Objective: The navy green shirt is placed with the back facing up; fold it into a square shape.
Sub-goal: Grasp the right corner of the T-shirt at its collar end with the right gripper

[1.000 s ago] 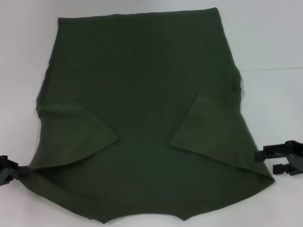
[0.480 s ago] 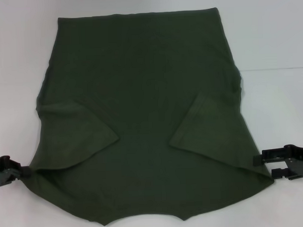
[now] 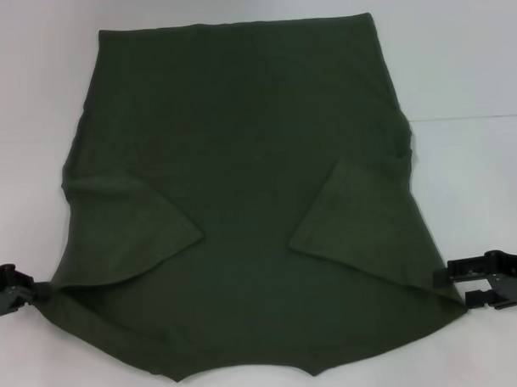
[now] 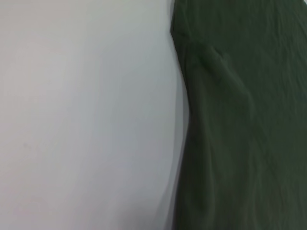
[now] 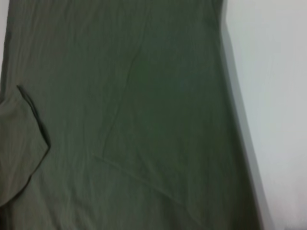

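The navy green shirt lies flat on the white table, plain side up, with both sleeves folded inward onto the body. It also fills part of the left wrist view and the right wrist view. My left gripper is at the shirt's near left corner, and the fabric is drawn to a point into it. My right gripper is at the shirt's near right corner with its jaws apart, one above and one below the fabric's edge.
The white table shows bare on both sides of the shirt and beyond its far hem. A faint seam line crosses the table at the right.
My right gripper has shifted slightly to the right and nearer along the shirt's right corner. The left gripper and the shirt have barely moved.
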Controlling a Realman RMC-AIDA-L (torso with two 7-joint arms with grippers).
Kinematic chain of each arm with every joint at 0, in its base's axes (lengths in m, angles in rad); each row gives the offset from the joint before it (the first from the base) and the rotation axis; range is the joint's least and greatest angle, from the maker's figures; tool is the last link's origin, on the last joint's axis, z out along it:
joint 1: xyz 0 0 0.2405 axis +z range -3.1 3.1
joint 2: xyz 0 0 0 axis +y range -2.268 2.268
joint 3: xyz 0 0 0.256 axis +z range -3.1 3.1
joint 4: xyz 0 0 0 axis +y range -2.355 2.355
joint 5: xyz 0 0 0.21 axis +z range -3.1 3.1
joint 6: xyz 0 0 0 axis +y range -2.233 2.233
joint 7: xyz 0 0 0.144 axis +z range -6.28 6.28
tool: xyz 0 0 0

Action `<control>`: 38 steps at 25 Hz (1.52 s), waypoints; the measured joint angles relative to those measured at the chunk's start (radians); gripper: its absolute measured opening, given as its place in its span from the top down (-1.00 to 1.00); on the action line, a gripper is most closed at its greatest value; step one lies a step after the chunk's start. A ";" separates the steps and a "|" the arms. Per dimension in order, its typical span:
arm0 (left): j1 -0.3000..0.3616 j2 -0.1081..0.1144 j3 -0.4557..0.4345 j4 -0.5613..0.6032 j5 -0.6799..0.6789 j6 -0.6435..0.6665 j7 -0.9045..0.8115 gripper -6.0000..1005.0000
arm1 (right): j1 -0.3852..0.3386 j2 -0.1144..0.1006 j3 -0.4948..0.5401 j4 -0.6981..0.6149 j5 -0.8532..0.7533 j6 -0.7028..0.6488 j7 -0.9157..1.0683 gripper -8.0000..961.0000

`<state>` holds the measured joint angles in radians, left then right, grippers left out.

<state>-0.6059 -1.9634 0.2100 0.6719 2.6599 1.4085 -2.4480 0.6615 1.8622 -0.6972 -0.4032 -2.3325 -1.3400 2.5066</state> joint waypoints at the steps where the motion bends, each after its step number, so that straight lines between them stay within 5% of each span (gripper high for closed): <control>1: 0.000 0.000 0.000 0.000 0.000 0.000 0.000 0.92 | 0.001 0.000 0.000 0.000 -0.003 0.000 0.000 -0.76; 38: -0.011 0.003 0.002 -0.002 -0.012 0.002 0.000 0.92 | 0.022 0.028 0.004 0.003 0.000 0.035 -0.006 -0.64</control>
<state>-0.6167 -1.9604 0.2117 0.6704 2.6481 1.4109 -2.4482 0.6833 1.8903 -0.6937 -0.4003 -2.3329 -1.3054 2.5008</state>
